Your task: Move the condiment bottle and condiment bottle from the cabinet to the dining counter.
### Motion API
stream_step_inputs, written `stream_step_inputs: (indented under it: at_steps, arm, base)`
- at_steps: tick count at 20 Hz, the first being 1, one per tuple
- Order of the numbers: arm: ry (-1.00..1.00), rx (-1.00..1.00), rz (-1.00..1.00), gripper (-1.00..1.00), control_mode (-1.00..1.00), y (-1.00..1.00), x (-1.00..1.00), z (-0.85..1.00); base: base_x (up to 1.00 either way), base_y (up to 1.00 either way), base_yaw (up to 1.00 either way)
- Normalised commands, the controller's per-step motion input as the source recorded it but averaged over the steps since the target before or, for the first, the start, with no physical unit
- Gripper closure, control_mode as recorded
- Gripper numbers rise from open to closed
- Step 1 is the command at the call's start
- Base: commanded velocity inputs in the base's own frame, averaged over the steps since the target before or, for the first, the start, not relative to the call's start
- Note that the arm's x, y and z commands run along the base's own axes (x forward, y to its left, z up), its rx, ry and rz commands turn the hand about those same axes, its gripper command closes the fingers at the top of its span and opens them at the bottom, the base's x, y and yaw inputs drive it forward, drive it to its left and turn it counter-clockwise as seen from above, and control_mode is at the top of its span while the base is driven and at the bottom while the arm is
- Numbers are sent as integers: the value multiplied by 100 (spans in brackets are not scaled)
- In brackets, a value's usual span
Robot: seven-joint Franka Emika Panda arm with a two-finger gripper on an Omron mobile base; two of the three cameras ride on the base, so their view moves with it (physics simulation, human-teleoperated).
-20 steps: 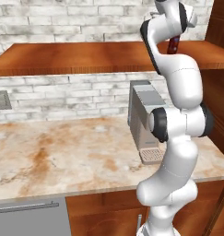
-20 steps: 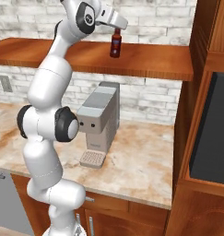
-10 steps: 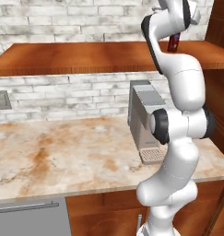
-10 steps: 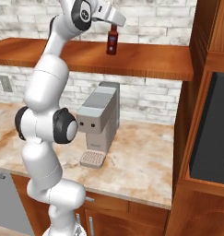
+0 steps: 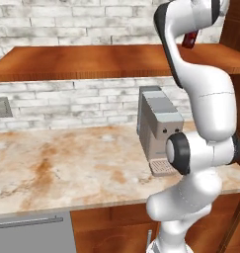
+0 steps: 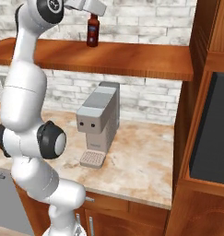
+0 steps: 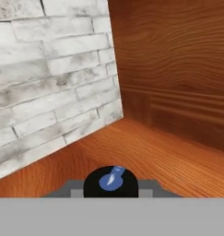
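Gripper (image 6: 92, 15) clamps the upright condiment bottle (image 6: 92, 32) by its neck.

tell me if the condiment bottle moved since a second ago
Yes. In the right base view the condiment bottle, with the gripper shut on its top, has been lifted clear of the wooden shelf.

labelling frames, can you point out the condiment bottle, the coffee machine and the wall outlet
condiment bottle (image 6: 92, 31): right base view, on its dark red body.
coffee machine (image 6: 100, 123): right base view, on its grey side panel.
wall outlet (image 5: 2, 106): left base view, on its face plate.
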Motion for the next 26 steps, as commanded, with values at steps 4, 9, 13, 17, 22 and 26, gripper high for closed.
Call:
stream_step_inputs:
  at_steps: [4,9,13,17,22,26]
  arm:
    - [-7,0,7,100,-100,36,-100,5]
    - [-4,0,10,100,-100,36,-100,-1]
    - [-1,0,13,100,-100,33,-100,-9]
    - [0,-2,13,100,-100,23,-100,-34]
    - [0,-5,12,100,-100,2,-96,-57]
    - [0,-7,11,100,-100,8,-73,-66]
  base:
    - [0,0,0]
    - [0,0,0]
    - [0,0,0]
    - [0,0,0]
    - [0,0,0]
    - [0,0,0]
